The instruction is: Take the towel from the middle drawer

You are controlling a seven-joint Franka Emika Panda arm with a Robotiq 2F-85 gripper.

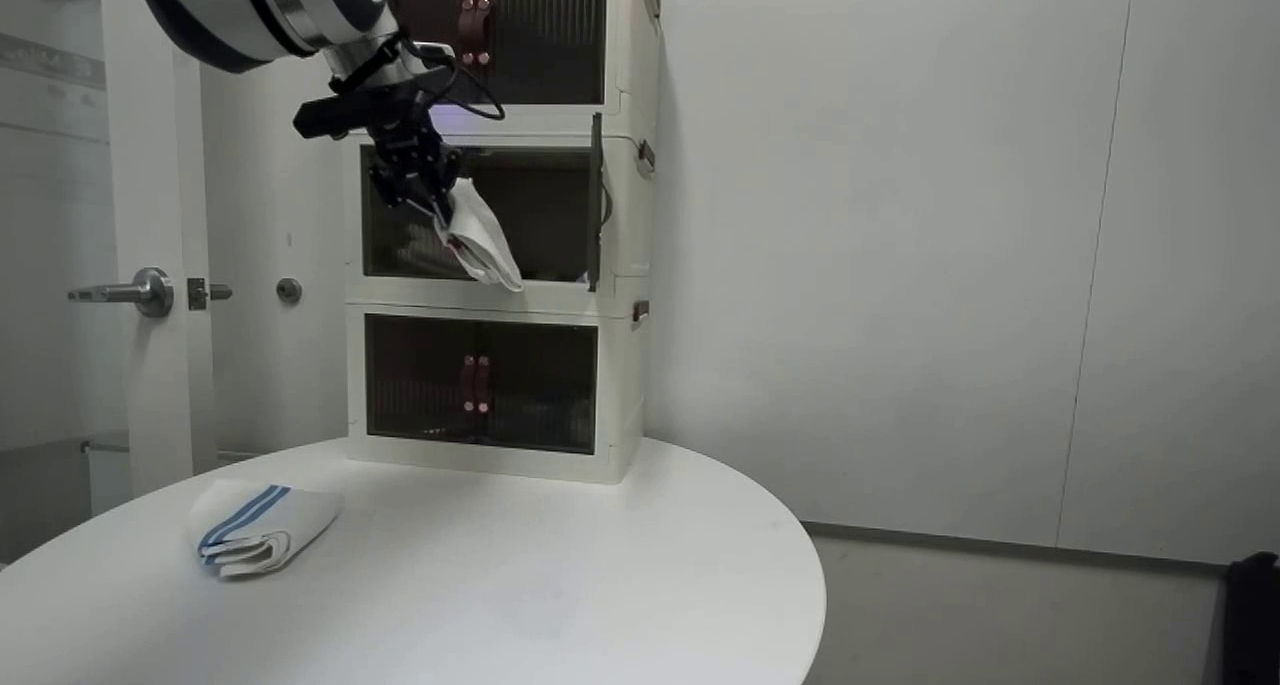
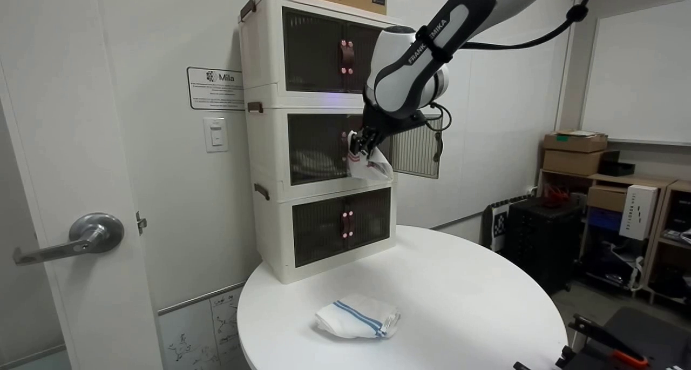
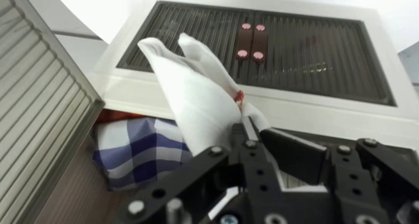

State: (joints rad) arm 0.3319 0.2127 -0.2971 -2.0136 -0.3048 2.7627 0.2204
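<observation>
A white towel with red marks shows in both exterior views and in the wrist view. My gripper is shut on it, and the towel hangs from the fingertips. The towel is in front of the cabinet's middle drawer, which is a compartment with hinged doors. One of its doors stands open; the other is shut. A blue and white checked cloth lies inside. The arm hides part of the opening.
A folded white towel with blue stripes lies on the round white table. The bottom compartment's doors and the top ones are shut. A room door stands beside the cabinet.
</observation>
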